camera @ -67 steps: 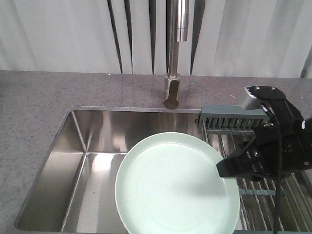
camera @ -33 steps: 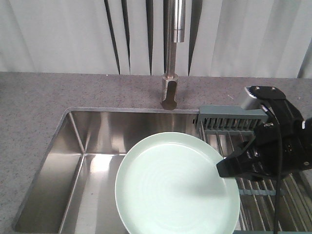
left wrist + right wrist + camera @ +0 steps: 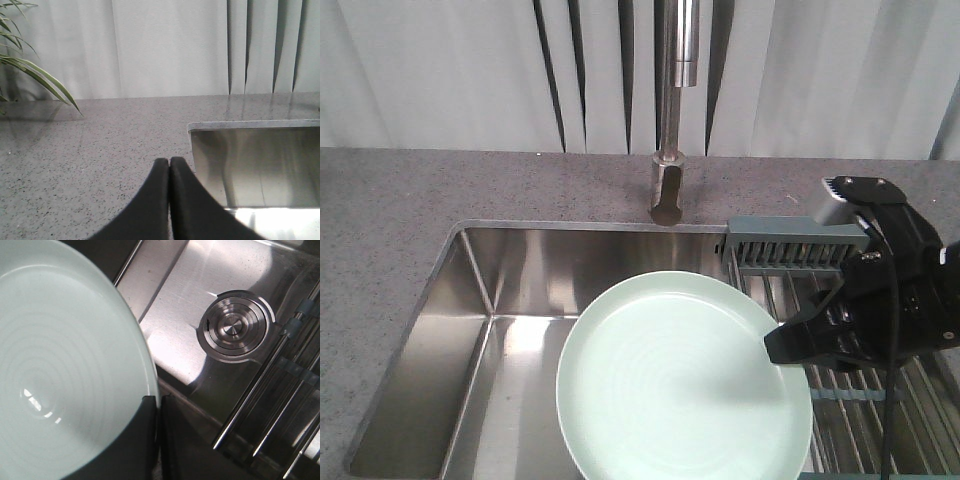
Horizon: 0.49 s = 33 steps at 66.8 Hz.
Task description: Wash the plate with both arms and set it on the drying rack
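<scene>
The pale mint-green plate hangs over the sink basin, held steeply tilted by its right rim. My right gripper is shut on that rim; in the right wrist view its fingers pinch the edge of the plate. The drying rack of wire bars with its grey-green caddy lies just right of the plate, under the right arm. My left gripper is shut with nothing in it, above the speckled counter left of the sink; it is out of the front view.
A steel faucet rises behind the sink, its spout above the plate's far edge. The drain shows in the basin floor. Grey speckled counter surrounds the sink. Plant leaves hang at far left.
The view shifted slightly between the oldest frame and half a second ago; plate and right arm hold the same pose since.
</scene>
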### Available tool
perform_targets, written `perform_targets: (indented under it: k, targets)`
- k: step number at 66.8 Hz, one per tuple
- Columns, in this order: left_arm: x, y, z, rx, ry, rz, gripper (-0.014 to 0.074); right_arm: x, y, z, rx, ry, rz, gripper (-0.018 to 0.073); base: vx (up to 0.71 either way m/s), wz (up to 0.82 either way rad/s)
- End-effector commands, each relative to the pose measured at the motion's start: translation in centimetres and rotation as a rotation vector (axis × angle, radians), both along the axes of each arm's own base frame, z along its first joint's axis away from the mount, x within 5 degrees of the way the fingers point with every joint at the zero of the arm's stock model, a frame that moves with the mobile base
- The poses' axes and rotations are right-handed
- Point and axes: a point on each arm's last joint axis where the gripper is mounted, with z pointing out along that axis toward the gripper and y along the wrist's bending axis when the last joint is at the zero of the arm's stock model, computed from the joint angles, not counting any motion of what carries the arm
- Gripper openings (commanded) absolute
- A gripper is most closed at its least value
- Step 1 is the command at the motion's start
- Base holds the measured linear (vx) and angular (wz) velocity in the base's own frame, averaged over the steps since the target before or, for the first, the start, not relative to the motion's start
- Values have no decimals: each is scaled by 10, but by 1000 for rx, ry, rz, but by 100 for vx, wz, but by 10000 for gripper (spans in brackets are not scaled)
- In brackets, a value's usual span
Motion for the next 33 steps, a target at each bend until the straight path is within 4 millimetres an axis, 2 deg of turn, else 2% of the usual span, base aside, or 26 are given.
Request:
perform_targets:
  k: [1,33]
  targets:
    - [-3,-1,17,-19,-116,-10,-6,-1,2,15,51,-62,-13,-4,0,0]
    - [-3,-1,17,-19,-116,-10,-6,-1,2,15,51,-58,-10,-4,0,0]
